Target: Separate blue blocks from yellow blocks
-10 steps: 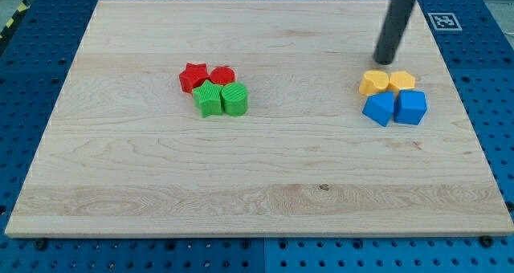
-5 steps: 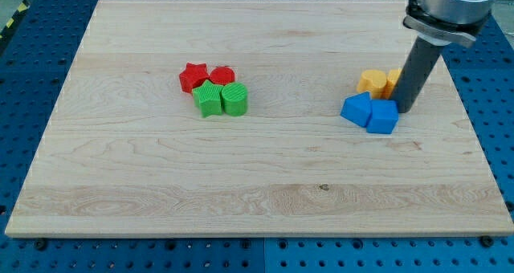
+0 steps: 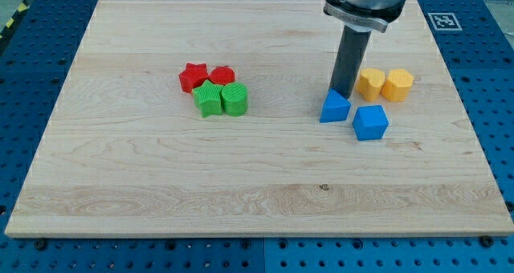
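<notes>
Two blue blocks lie right of the board's middle: a blue triangular block (image 3: pixel 335 107) and a blue cube-like block (image 3: pixel 370 122) just to its lower right. Two yellow blocks sit side by side above them: a yellow heart-like block (image 3: pixel 370 83) and a yellow hexagonal block (image 3: pixel 397 84). My tip (image 3: pixel 341 93) stands at the top edge of the blue triangular block, touching it or nearly so, just left of the yellow heart-like block.
A cluster left of the board's middle holds a red star block (image 3: pixel 193 76), a red rounded block (image 3: pixel 222 75), a green star block (image 3: pixel 210 98) and a green rounded block (image 3: pixel 235 99). The wooden board (image 3: pixel 161 185) lies on a blue perforated table.
My tip moved to the right of the blue blocks, then swept left. The two blue blocks slid left and down, away from the yellow pair. The yellow blocks barely moved.
</notes>
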